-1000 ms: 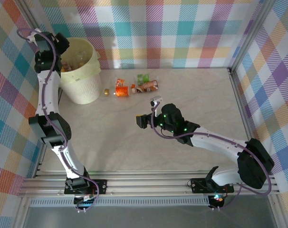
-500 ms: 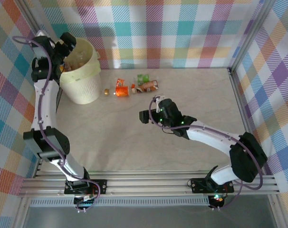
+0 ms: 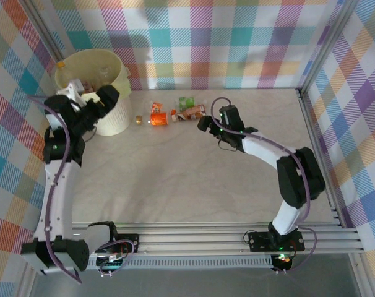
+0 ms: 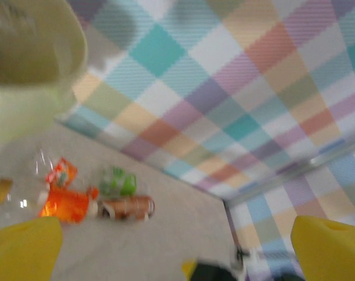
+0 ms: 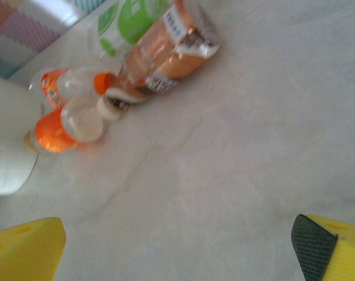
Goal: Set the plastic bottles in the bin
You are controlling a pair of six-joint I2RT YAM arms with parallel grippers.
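Bench (image 3: pixel 175 179), pale and marbled, carries everything. Largest on it is the bin (image 3: pixel 116 122), a pale-yellow bucket at the far left, with several bottles (image 3: pixel 91 79) already lying inside.

Next come the two pincers, and both have moved in the last second. The left pincer (image 3: pixel 107 98) has swung rightward and now hangs over the bin's near rim. Its jaws are spread wide and empty, which reads as a drop completed. The right pincer (image 3: pixel 202 122) has swung from mid-bench out to the far row of loose bottles. It now sits just right of them, likewise spread wide with nothing between its fingers.

Four bottles remain on the bench right of the bin. A brown-labelled bottle (image 5: pixel 166 55) lies nearest the right pincer, two orange-labelled bottles (image 3: pixel 156 116) left of it, and a green-labelled bottle (image 3: pixel 186 102) just behind, toward the far wall. Smallest is a yellowish scrap (image 3: pixel 138 119) between the orange-labelled bottles and the bin, too small to identify.

So the task is part done, and the right pincer looks lined up for the brown-labelled bottle as the next pick.
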